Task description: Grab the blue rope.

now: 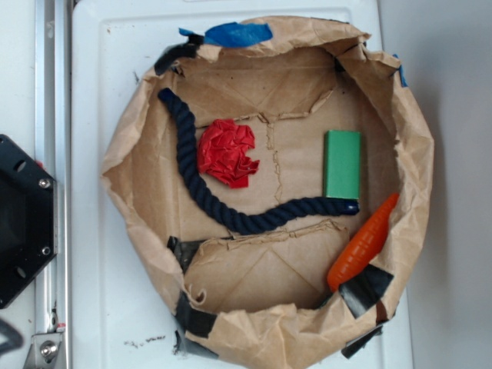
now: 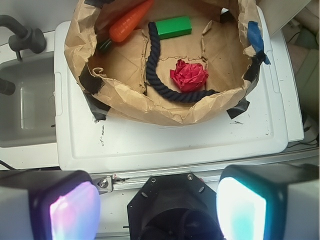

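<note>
Brown paper, crumpled and taped into a shallow bowl (image 1: 131, 154), sits on a white counter (image 1: 100, 307); everything below is placed relative to that bowl. Inside it, along the floor, the blue rope (image 1: 201, 192) runs in a long curve from the wall near the blue tape (image 1: 238, 33) down past a red paper wad (image 1: 227, 152) and across to a green block (image 1: 342, 164), its bound end touching the block's near edge. An orange carrot (image 1: 363, 244) leans on the wall just beyond that end.

The tool (image 2: 157, 207) is outside the bowl, above the robot base, well apart from the rope. Its two pads frame the wrist view far apart with nothing between them: wide open, empty.

Judgement on the reach:
- Go for the free bend of the rope between the wad and the block, where bare paper lies on both sides.
- Turn the pads to straddle the rope crosswise, not along it.
- Clear the raised paper wall before descending; it could snag.
- Avoid the wad side; the rope passes close there.
- Rope is limp; expect the ends to drag on the lift.
</note>
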Available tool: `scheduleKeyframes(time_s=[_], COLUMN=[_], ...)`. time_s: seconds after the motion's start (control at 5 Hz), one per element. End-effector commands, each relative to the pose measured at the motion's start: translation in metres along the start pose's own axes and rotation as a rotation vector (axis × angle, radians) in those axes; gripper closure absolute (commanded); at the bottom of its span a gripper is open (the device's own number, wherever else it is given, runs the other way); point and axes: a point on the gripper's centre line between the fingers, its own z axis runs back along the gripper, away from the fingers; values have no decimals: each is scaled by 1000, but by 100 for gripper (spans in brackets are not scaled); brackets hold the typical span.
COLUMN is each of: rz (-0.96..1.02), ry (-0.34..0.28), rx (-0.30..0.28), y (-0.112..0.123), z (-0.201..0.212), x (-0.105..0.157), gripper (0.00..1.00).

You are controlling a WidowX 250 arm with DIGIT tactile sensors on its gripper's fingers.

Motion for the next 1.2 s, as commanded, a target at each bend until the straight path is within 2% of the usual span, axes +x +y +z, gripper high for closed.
scheduleKeyframes(time_s=[0.0, 0.4, 0.6, 0.8, 1.0], rz=[0, -147, -285, -368, -410], ry=[0, 9, 12, 27, 15], rx=[0, -61, -71, -85, -78], y=[0, 3, -21, -40, -42], z=[0, -25, -49, -91, -131], x=[0, 89, 101, 105, 95], gripper=[0, 0, 0, 0, 0])
